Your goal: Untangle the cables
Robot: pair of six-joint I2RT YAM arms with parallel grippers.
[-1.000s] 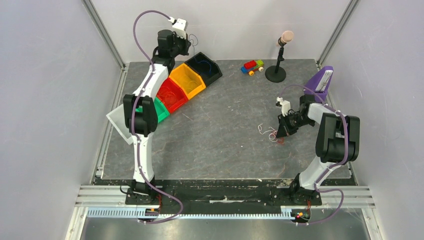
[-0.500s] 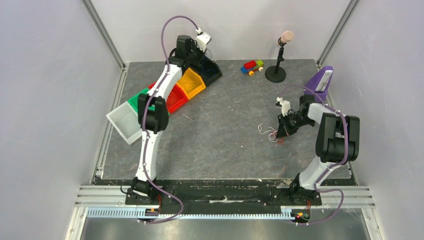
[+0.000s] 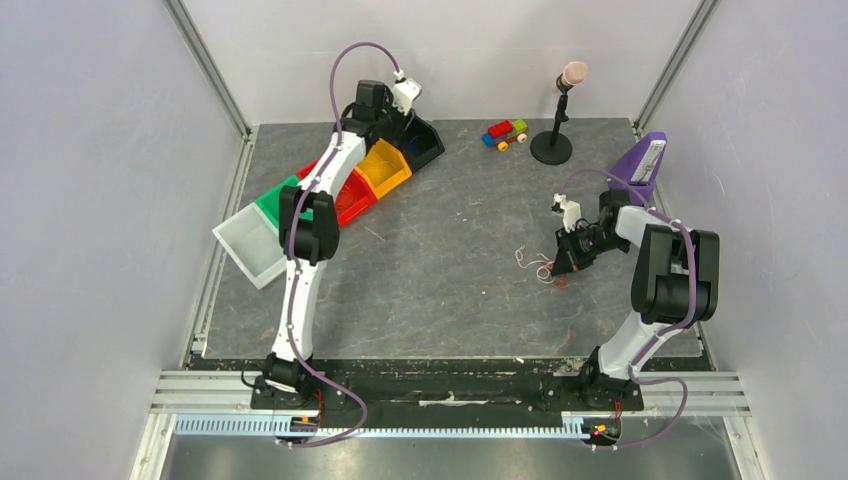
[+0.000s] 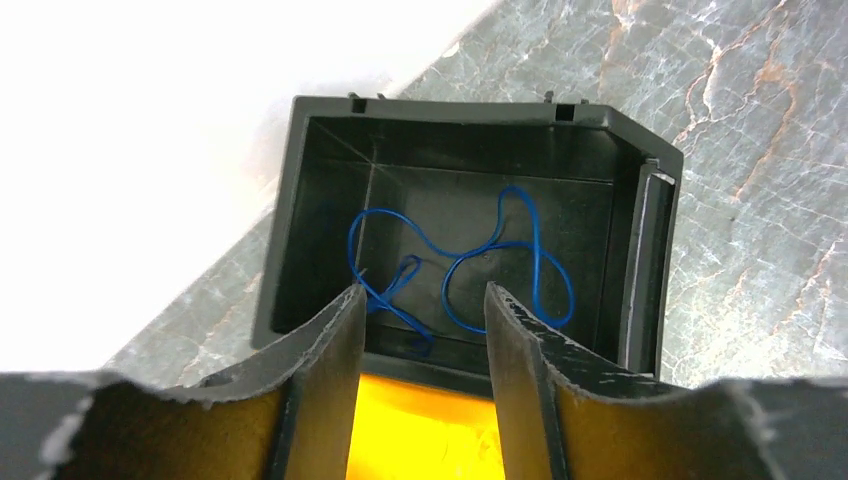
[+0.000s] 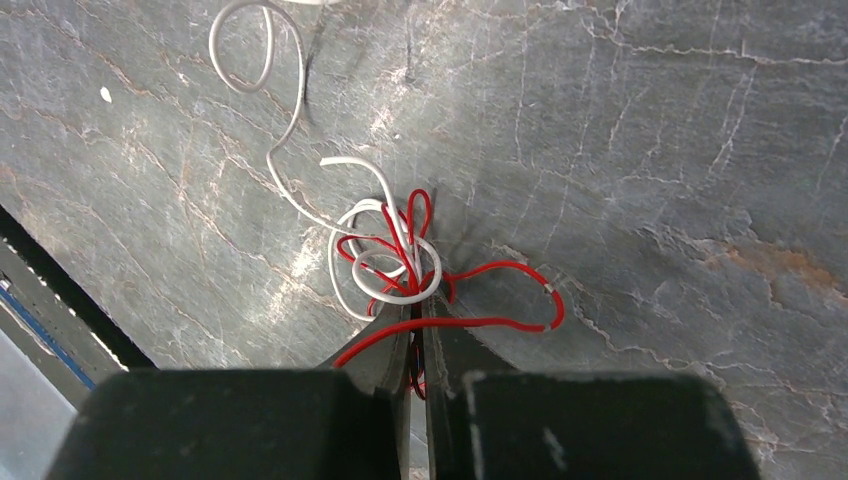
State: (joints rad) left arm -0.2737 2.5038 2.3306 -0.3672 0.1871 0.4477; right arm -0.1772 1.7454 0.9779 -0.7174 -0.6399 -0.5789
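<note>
Grey stone desk (image 3: 450,290). Your left end effector (image 4: 424,295), parted, hovers over the far-left black bin (image 4: 320,170): blue cable (image 4: 470,256) inside, apparently sorted. Right end effector (image 5: 418,310), near right edge, pinches the red-white tangle (image 5: 390,255), likely anchoring it.

Tight pinch there: the right gripper (image 5: 418,318) clamped the thin red wire (image 5: 505,267), which was knotted with a thin white wire (image 5: 350,160) just ahead.
</note>
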